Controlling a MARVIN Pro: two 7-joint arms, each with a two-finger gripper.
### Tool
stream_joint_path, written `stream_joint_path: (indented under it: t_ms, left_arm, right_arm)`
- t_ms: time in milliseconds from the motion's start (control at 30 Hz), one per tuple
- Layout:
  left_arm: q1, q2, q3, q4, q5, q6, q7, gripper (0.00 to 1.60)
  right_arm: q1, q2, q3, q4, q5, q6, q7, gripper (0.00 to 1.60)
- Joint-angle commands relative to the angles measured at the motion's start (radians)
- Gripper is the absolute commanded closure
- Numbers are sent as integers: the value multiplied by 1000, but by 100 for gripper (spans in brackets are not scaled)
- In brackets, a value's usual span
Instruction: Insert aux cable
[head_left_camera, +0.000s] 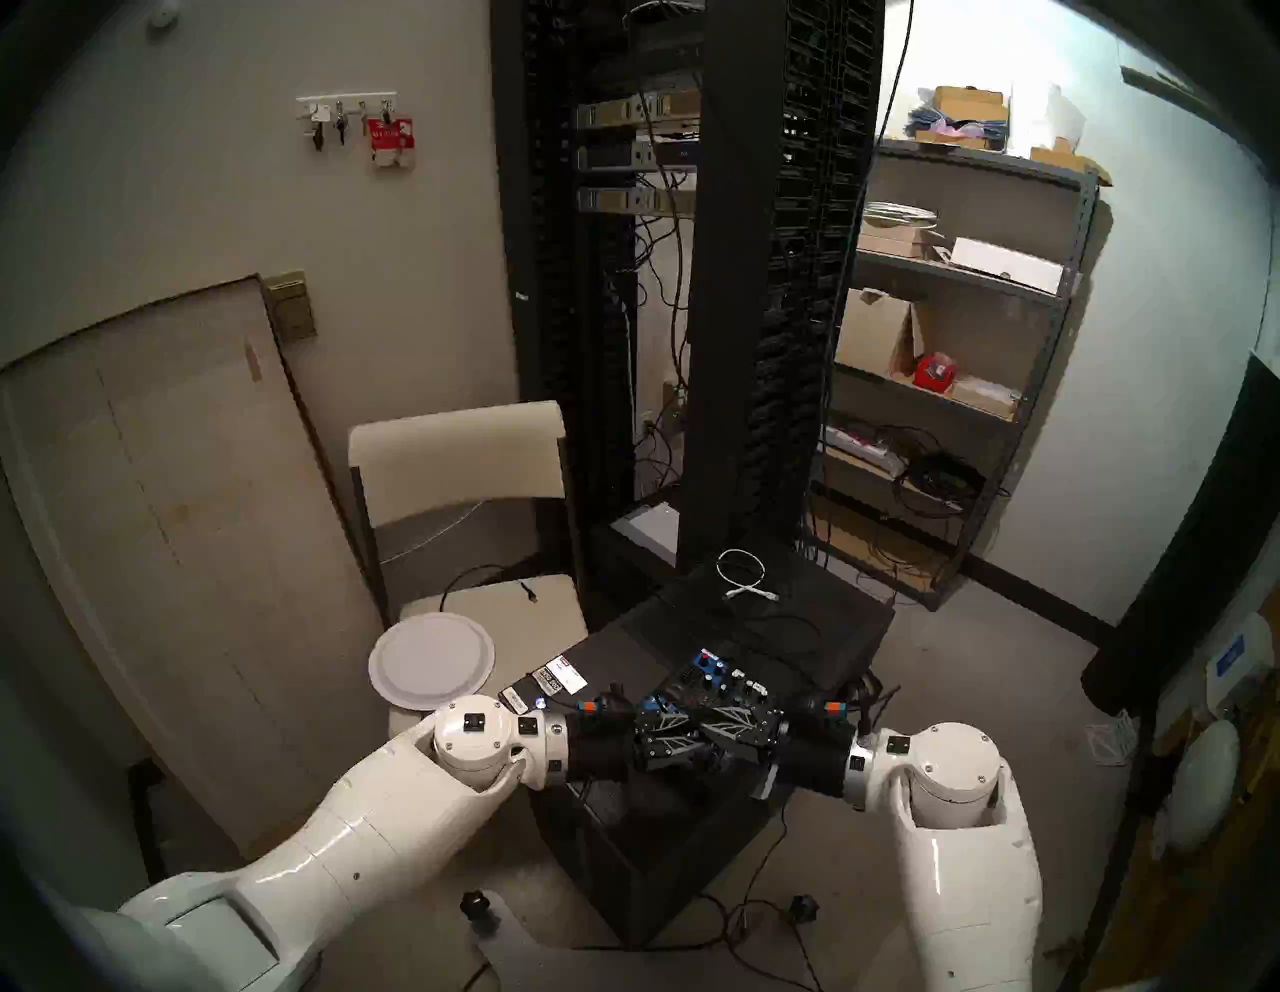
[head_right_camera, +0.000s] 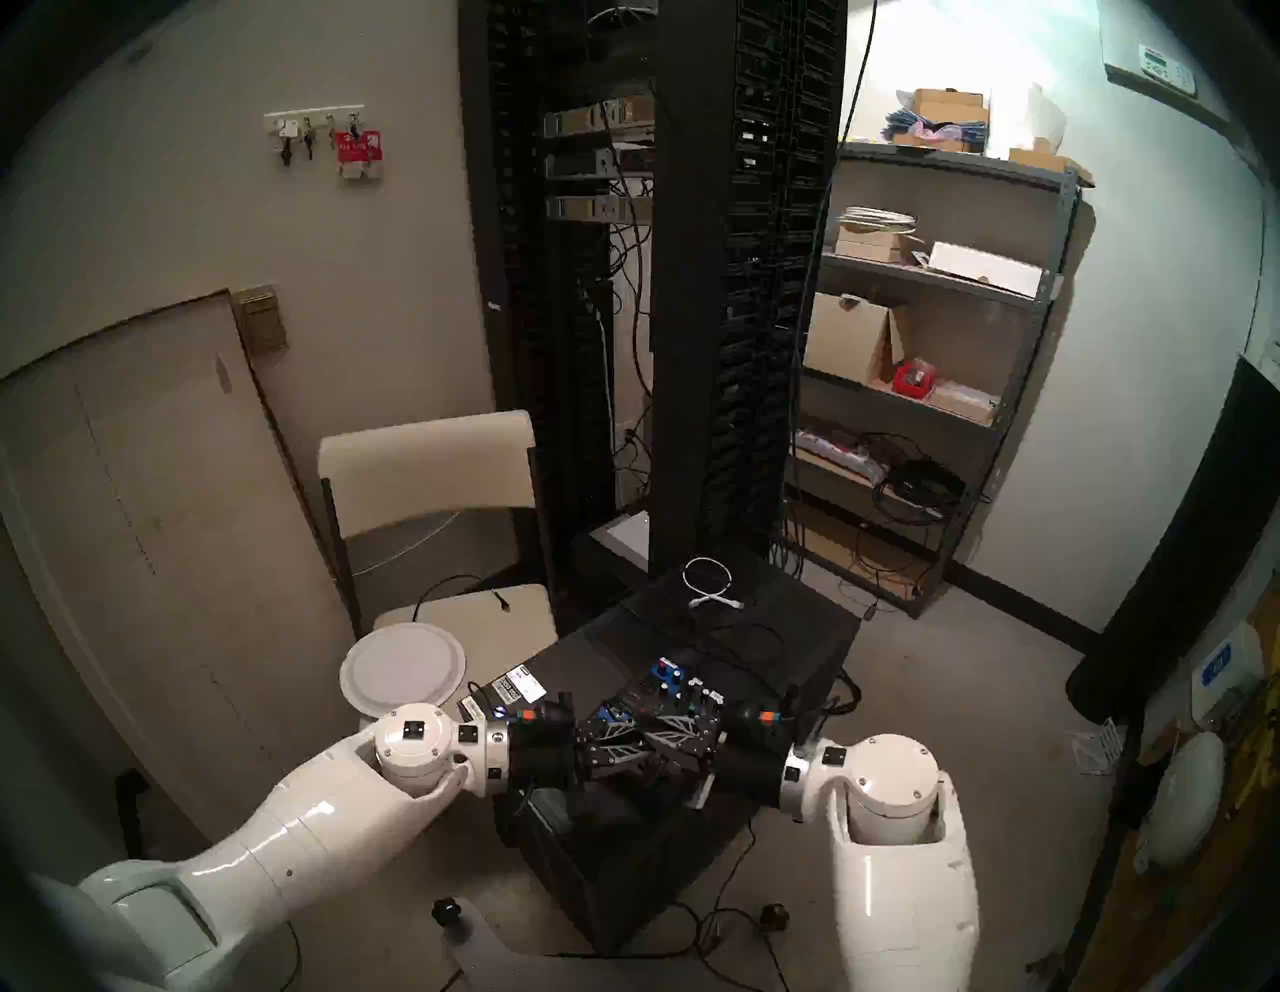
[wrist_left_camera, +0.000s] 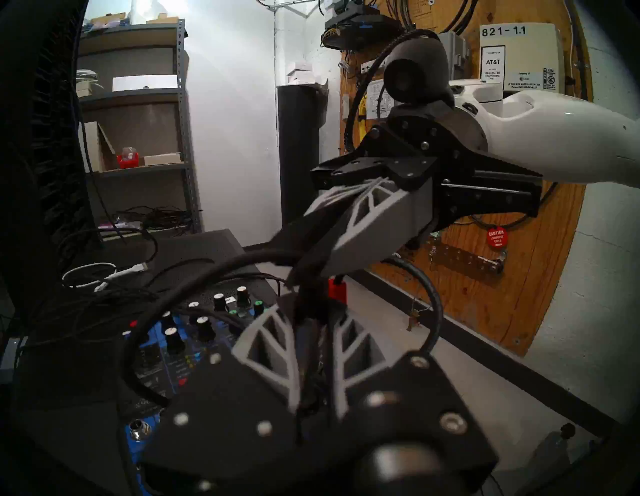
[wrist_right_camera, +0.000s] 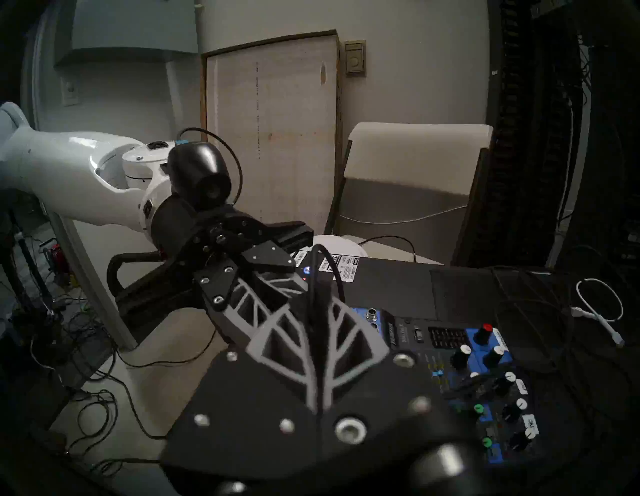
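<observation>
Pinching thin black aux cable (wrist_right_camera: 314, 273) in fully closed right gripper (wrist_right_camera: 313, 310), running lengthwise between the 2 fingers. Clamping its slim dark grey plug (wrist_left_camera: 307, 336) lengthwise in nearly closed left gripper (wrist_left_camera: 310, 313), not showing tip direction.

both arms reaching inward, left gripper (head_left_camera: 682, 738) and right gripper (head_left_camera: 720, 727) crossed tip to tip, jaws pinched tight

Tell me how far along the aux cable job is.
Done: cable picked up. In hand: right hand pinches the cable, left hand looks closed on its plug, above the mixer. Remaining: push the plug into a mixer socket; it isn't in yet.
</observation>
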Motion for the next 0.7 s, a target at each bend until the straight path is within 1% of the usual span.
stream_joint_path:
  t_ms: [0, 667]
  left_arm:
    - [32, 20, 22, 21, 14, 7, -9, 160]
    - [42, 33, 29, 19, 12, -2, 5, 160]
  right_arm:
    - [-10, 37, 1, 47, -41, 11, -1, 160]
    - [-32, 61, -28, 39, -31, 23, 37, 160]
